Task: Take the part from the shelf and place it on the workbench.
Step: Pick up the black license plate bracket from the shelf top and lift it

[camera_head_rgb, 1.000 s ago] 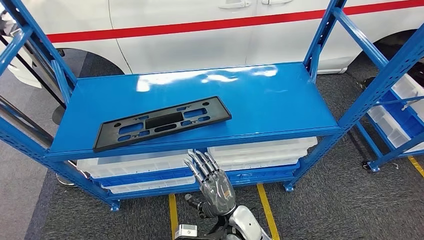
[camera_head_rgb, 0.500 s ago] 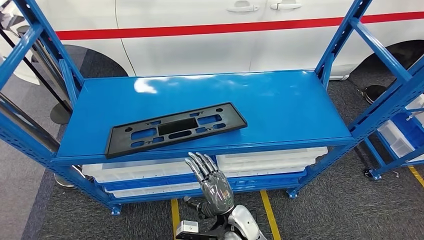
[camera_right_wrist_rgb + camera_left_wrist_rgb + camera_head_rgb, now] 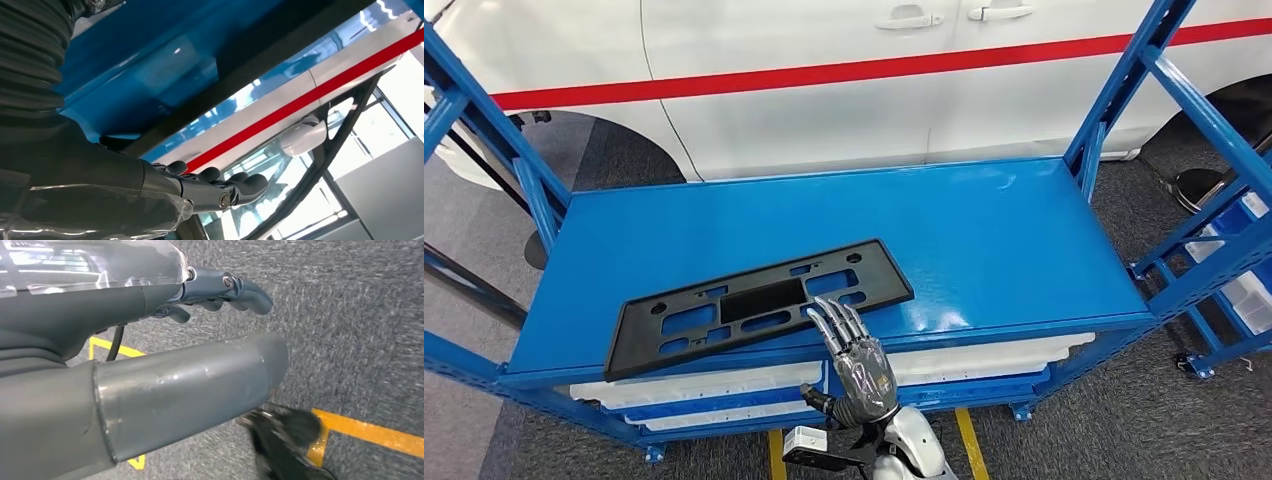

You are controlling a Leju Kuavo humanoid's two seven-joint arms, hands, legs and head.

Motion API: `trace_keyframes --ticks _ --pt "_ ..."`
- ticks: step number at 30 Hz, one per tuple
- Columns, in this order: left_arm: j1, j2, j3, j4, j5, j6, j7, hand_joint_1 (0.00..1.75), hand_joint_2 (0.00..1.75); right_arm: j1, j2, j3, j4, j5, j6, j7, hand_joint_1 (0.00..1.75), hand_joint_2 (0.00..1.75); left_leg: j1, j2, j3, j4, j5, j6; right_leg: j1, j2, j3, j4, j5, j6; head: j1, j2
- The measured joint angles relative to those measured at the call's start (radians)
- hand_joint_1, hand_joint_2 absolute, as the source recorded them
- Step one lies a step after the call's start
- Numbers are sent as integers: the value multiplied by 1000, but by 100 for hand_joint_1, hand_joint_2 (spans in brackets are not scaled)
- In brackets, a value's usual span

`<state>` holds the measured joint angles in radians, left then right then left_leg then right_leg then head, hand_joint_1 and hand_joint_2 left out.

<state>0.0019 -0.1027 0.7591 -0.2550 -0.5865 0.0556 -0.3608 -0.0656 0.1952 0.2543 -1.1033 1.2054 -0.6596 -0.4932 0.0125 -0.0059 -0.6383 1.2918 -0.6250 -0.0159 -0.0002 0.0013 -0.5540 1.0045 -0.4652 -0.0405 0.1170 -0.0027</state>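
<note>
Part (image 3: 759, 307): matte black, pierced with cutouts, lying toward the front-left of the shelf top.
Shelf (image 3: 984, 230): glossy bright blue top, posts and braces, with pale glare patches.
Right hand (image 3: 856, 362): dark grey back, silver metallic fingers (image 3: 834, 318), shown against the shelf's front edge.
Left hand (image 3: 150, 395): dull grey thumb, darker blue-grey fingers (image 3: 240, 289), clear glossy cover.
Bins (image 3: 984, 360): translucent white, under the shelf top.
Car (image 3: 824, 90): white body with 1 red horizontal stripe.
Floor (image 3: 1104, 420): dark grey speckled carpet, yellow line markings (image 3: 969, 440).
Rack at right edge (image 3: 1224, 260): blue frame, white trays.
</note>
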Motion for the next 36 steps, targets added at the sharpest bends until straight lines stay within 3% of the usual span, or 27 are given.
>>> trace_keyframes --ticks 1,2,3,6,7,9,10,12,14,15,16,17,20,21,24,27,30,31,32,33,34,35,36 --pt "3 1 0 0 -2 0 0 0 0 0 2 -5 3 -1 0 -6 0 175 0 0 -21 -5 -33 -1 -1 2 17 0 -13 1 0 0" --pt "6 2 0 0 -4 0 0 0 0 0 5 -10 6 -2 0 -10 0 175 0 0 -31 -36 -38 0 -2 4 36 0 -27 2 0 0" --pt "8 2 0 0 -6 0 0 0 0 0 8 -14 8 -2 0 -14 0 175 0 1 -32 -85 -11 1 -2 5 54 0 -41 5 0 0" --pt "10 4 0 2 -7 1 0 0 0 0 15 -22 15 -2 0 -17 0 175 -5 6 -18 -230 170 12 1 6 95 3 -85 19 0 0" --pt "10 4 0 2 -7 2 0 0 0 0 17 -23 17 -2 0 -17 0 175 -6 7 -12 -246 203 20 2 7 106 7 -95 25 0 0" --pt "7 5 0 3 -10 5 0 0 0 -5 22 -27 18 -2 0 -18 0 175 -7 6 9 -250 207 37 4 8 115 30 -97 39 0 0" --pt "5 5 0 3 -12 7 0 0 0 -8 24 -29 18 -2 0 -21 0 175 -5 6 18 -254 209 44 3 8 105 60 -88 44 0 0" --pt "0 5 0 3 -16 13 1 0 0 -12 26 -35 19 -3 0 -28 0 175 -2 5 31 -261 203 54 0 7 49 152 -96 52 1 0" --pt "-2 5 0 3 -18 16 2 0 0 -11 27 -41 22 -4 0 -33 0 175 -2 4 37 -263 192 59 -4 5 -26 249 -153 59 0 0" --pt "-1 5 0 3 -18 16 2 0 0 -10 27 -42 24 -5 0 -34 0 175 -2 4 42 -263 186 59 -5 5 -56 274 -181 61 0 0" --pt "-1 5 0 3 -19 16 2 0 0 -10 27 -42 26 -5 0 -34 0 175 -2 3 48 -263 180 59 -6 4 -74 276 -189 62 0 0" --pt "0 6 0 3 -19 16 3 0 0 -10 27 -43 29 -5 0 -34 0 175 -2 3 56 -263 173 58 -6 4 -76 248 -169 62 0 0" --pt "1 6 0 3 -21 15 3 0 0 -10 27 -43 33 -5 0 -35 0 175 -2 1 80 -264 158 52 -2 3 -35 88 -40 50 0 0" --pt "1 5 0 4 -22 15 3 0 0 -10 27 -43 35 -3 0 -35 0 175 -1 0 85 -265 155 50 1 2 -30 57 -30 46 0 0" --pt "-2 5 0 5 -33 14 4 0 0 -11 27 -43 34 39 0 -19 0 175 -3 -2 88 -263 153 33 8 3 -35 37 -43 29 3 0" --pt "-3 8 -1 7 -54 9 4 0 0 -20 24 -34 20 156 0 55 0 175 -4 -1 85 -224 137 16 0 1 -19 23 -1 11 4 0" --pt "-9 17 -3 11 -73 3 1 0 0 -66 -13 33 -1 277 0 212 0 175 -1 0 13 -79 42 5 -1 -2 -18 22 4 4 4 0" --pt "-10 21 -4 12 -77 2 1 0 0 -87 -35 69 -5 304 0 273 0 175 -1 0 -17 -26 19 2 0 -2 -20 22 4 3 4 0" --pt "-10 23 -4 13 -80 2 1 0 0 -109 -56 103 -6 317 0 321 0 175 -1 0 -33 -1 15 2 1 -2 -22 23 4 3 4 0" --pt "-10 25 -4 15 -83 2 1 0 0 -130 -77 135 -6 325 0 360 0 175 -1 0 -34 -8 29 3 2 -1 -22 24 4 4 4 0" --pt "-10 27 -4 16 -85 3 1 0 0 -150 -96 167 -6 328 0 387 8 175 -1 0 -17 -54 62 5 2 -1 -21 25 3 4 4 0" --pt "-10 29 -4 16 -87 3 1 0 0 -167 -112 193 -6 329 0 400 39 175 -1 1 11 -125 103 9 3 -1 -20 26 2 6 4 0" --pt "-10 31 -4 17 -89 3 1 0 0 -181 -124 214 -6 328 0 408 80 175 -3 1 34 -187 128 14 4 -1 -19 27 1 9 4 0"
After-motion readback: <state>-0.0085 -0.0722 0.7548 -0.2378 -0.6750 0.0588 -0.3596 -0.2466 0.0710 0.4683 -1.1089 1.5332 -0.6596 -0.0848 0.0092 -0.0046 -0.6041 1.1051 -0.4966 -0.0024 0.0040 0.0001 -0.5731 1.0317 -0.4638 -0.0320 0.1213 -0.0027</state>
